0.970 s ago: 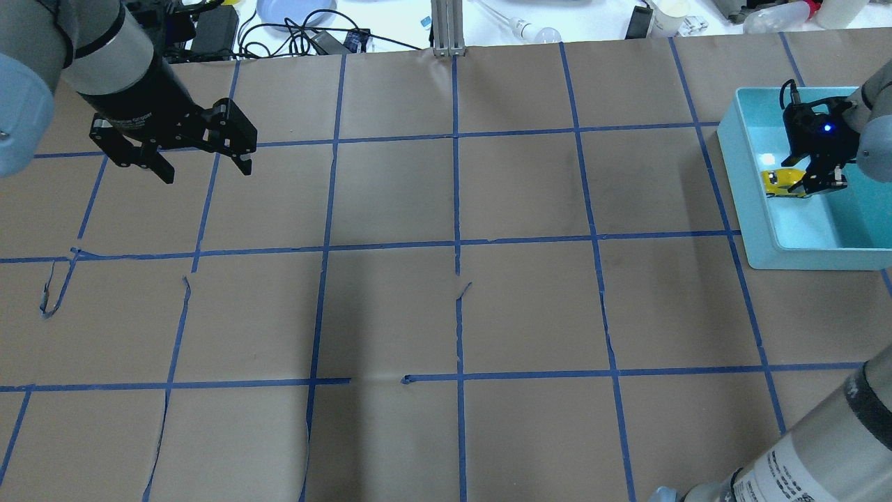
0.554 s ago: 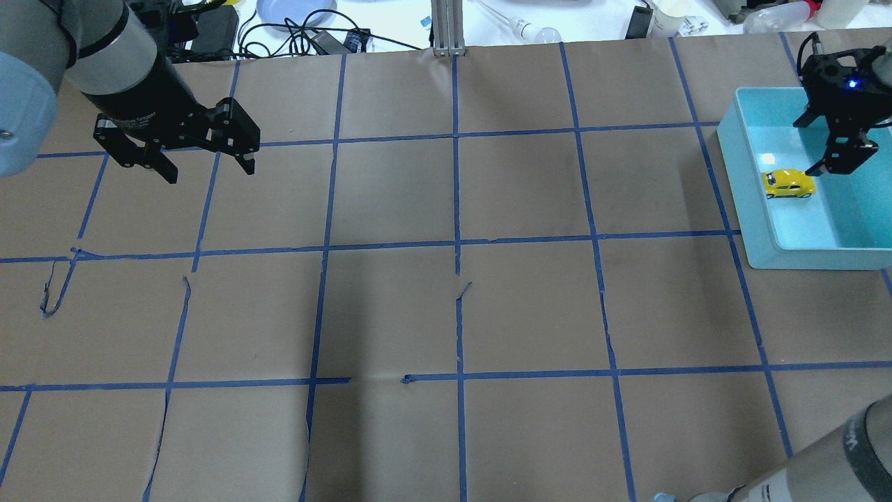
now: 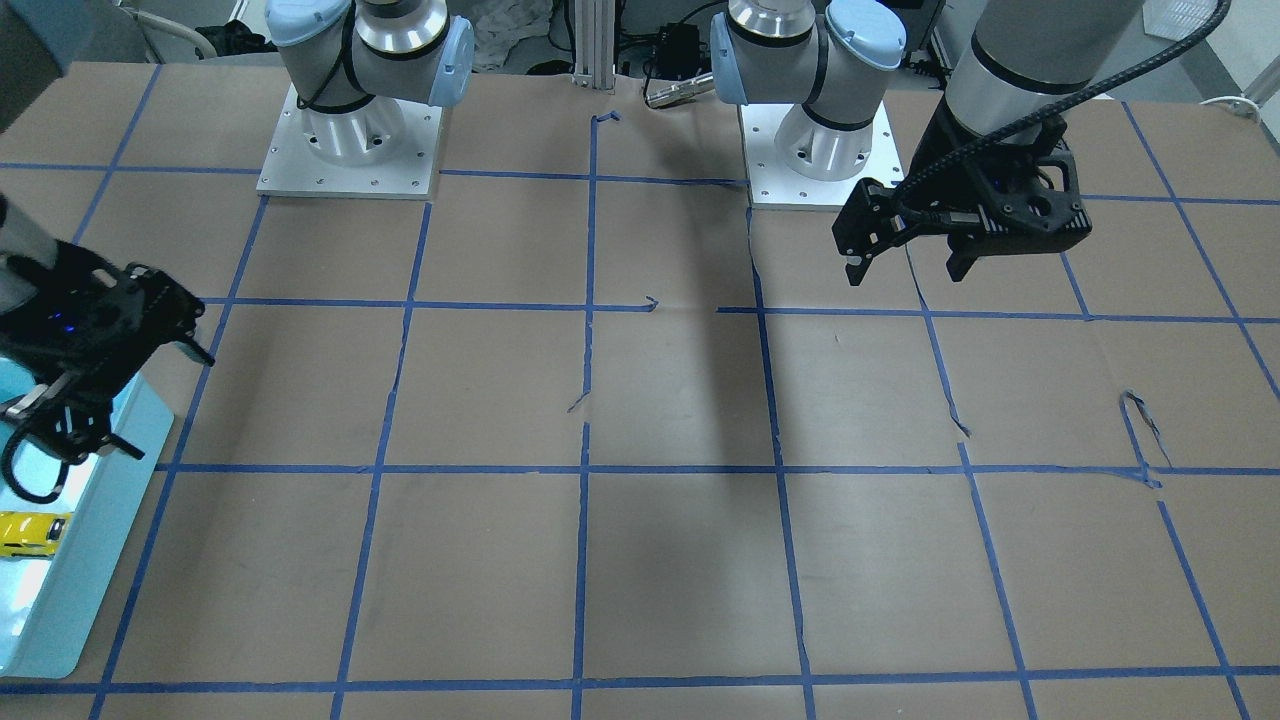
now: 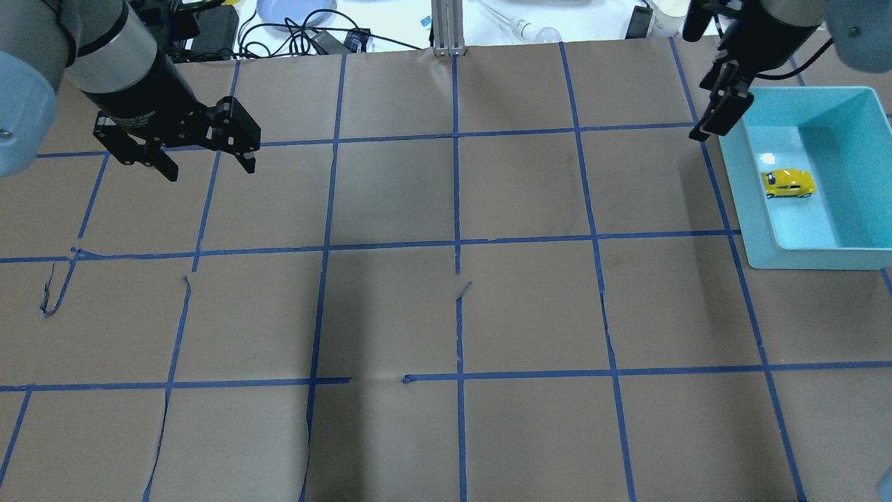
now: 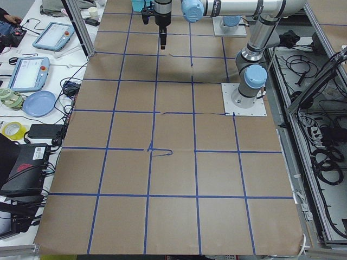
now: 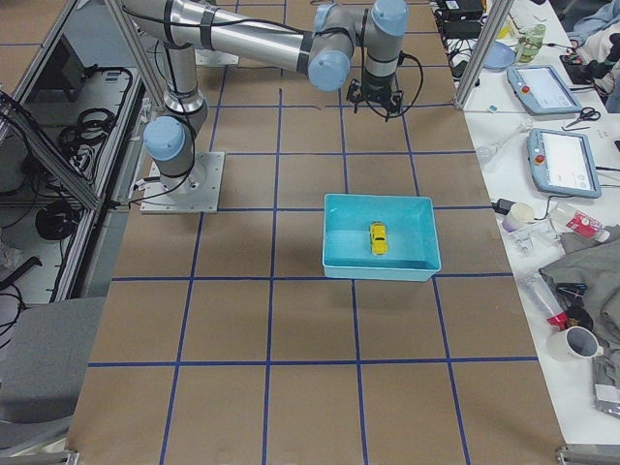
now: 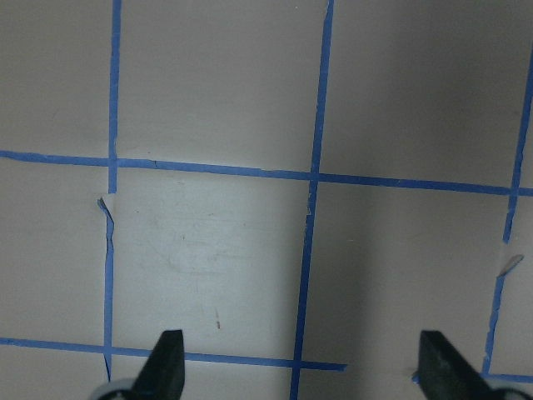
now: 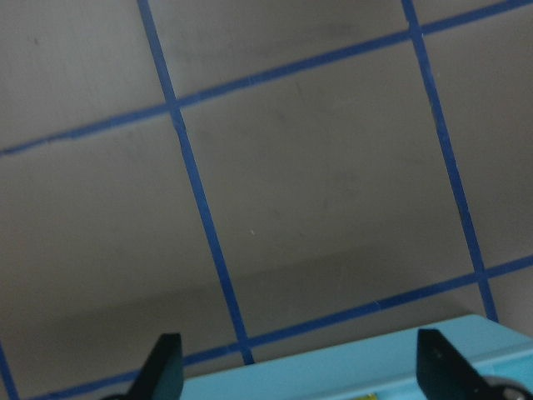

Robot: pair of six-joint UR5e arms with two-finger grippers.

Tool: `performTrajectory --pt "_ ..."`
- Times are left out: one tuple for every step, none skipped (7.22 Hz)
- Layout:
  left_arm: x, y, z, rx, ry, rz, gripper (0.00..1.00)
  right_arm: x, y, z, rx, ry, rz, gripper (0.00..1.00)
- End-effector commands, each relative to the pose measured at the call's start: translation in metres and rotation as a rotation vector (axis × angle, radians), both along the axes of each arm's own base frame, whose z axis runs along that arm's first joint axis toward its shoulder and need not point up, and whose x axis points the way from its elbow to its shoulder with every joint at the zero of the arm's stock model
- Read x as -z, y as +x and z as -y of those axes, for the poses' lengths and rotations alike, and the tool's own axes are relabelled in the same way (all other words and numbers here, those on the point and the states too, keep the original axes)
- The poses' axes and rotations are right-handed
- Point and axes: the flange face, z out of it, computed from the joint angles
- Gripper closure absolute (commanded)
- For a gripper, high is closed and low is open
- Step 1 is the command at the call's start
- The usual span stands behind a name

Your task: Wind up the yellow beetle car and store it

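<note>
The yellow beetle car [image 4: 788,184] stands on its wheels inside the teal bin [image 4: 808,258] at the table's right side. It also shows in the front view [image 3: 22,533] and in the right side view [image 6: 378,237]. My right gripper [image 4: 704,131] is open and empty. It hangs raised by the bin's left side, apart from the car. Its wrist view shows spread fingertips [image 8: 162,367] over brown paper and the bin's rim [image 8: 375,375]. My left gripper [image 4: 209,171] is open and empty above the table's far left, also seen in the front view [image 3: 905,273].
Brown paper with a blue tape grid covers the table; the tape is torn in places [image 4: 49,293]. A metal post [image 4: 446,28], cables and a blue plate [image 4: 293,10] lie beyond the far edge. The arm bases [image 3: 350,130] stand at the robot's side.
My right gripper was down at the car in the bin. It has let go, risen and moved left past the bin's side. The car stays put. The left arm barely moved.
</note>
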Motion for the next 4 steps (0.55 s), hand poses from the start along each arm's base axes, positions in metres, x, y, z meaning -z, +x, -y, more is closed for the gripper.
performTrajectory --pt "0.001 0.000 0.000 0.002 0.002 0.001 0.00 -0.035 0.095 -0.034 0.373 -0.007 0.038 0.00" --pt "-0.001 0.000 0.001 0.001 -0.012 0.002 0.00 -0.038 0.131 -0.048 0.529 -0.005 0.039 0.00" --pt "-0.002 0.000 0.000 0.001 -0.012 0.004 0.00 -0.037 0.151 -0.059 0.669 -0.023 -0.021 0.00" --pt "-0.001 0.000 0.002 -0.008 -0.013 -0.001 0.00 -0.050 0.148 -0.066 0.773 -0.024 0.022 0.00"
